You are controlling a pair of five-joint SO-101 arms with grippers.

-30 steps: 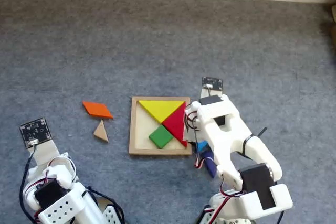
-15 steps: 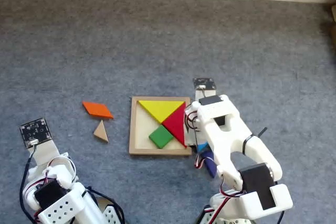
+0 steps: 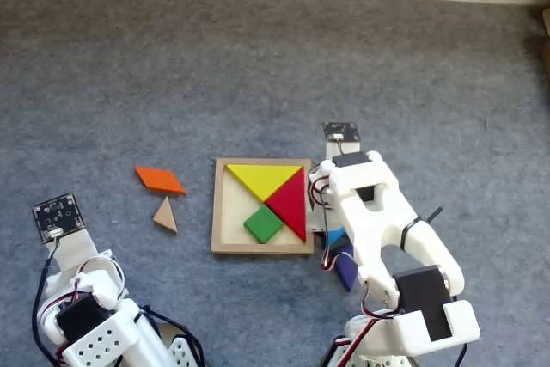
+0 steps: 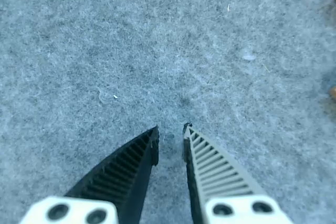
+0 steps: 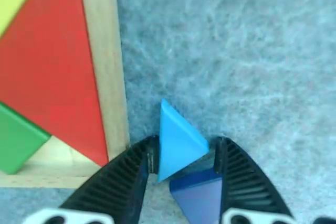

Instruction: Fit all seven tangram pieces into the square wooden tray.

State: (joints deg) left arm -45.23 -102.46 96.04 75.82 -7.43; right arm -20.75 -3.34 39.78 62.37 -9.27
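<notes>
We look down on a grey felt-covered bench [image 3: 129, 66] with a square wooden tray [image 3: 219, 212] at its middle. Three pieces lie inside the tray:

- a yellow triangle [image 3: 260, 180] along the far side
- a red triangle [image 3: 292, 204] along the right side, touching the yellow one
- a green square [image 3: 264, 223] turned on its corner toward the near side, touching the red triangle

Bare wood shows in the tray's left and near parts.

Left of the tray, well apart from it, an orange parallelogram [image 3: 160, 180] lies flat on the bench. A small tan triangle [image 3: 165, 214] sits just near of it.

The right arm [image 3: 378, 221] stretches along the tray's right edge. In its wrist view, the right end effector [image 5: 184, 153] straddles a light blue triangle [image 5: 178, 140]. One finger is on each side of the triangle, just outside the tray's near right corner. A dark blue piece [image 5: 197, 198] lies beside the triangle, on its near side.

The left arm [image 3: 86, 315] sits at the near left corner. The left end effector [image 4: 169, 142] is released, its fingers slightly apart over bare bench, gripping nothing.
</notes>
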